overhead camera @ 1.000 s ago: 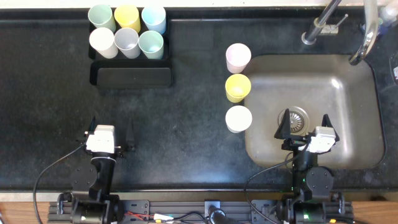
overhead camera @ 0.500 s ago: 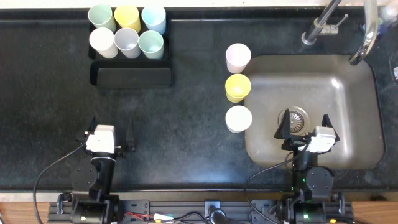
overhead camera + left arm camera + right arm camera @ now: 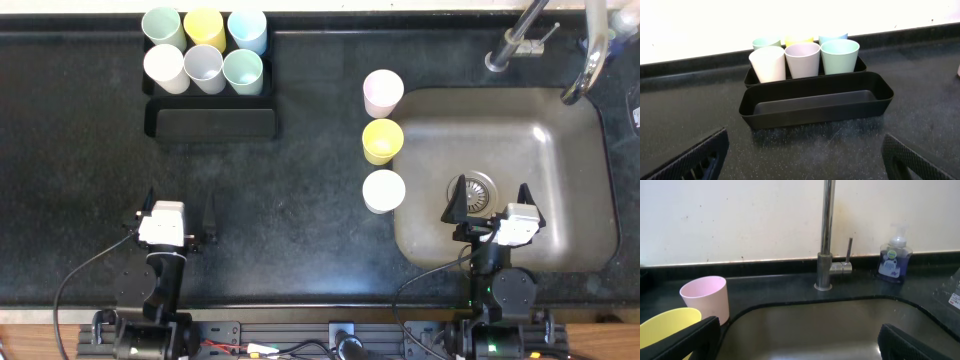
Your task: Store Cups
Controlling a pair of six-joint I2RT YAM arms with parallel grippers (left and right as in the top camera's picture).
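Your nearer hand is the right gripper (image 3: 489,196). It's spread wide, holding nothing, and sits over the sink (image 3: 560,240). Three loose cups stand off to its left on the counter (image 3: 300,220), along the sink's rim. The row runs straight away from the hand:
- white cup (image 3: 383,190): nearest, roughly abreast of the fingers
- yellow cup (image 3: 382,140): next
- pink cup (image 3: 383,92): farthest ahead

All three are upright with mouths up, just beside one another and not nested. They're plain tapered tumblers and probably light, so pinch one wall gently.

The left gripper (image 3: 179,206) is also spread and empty, well apart from that row. Straight ahead of it is the empty black tray (image 3: 815,102), with its long side lying across the approach. Behind that, a second tray (image 3: 748,80) holds six stored cups (image 3: 802,57), all upright.

I'd take white first.
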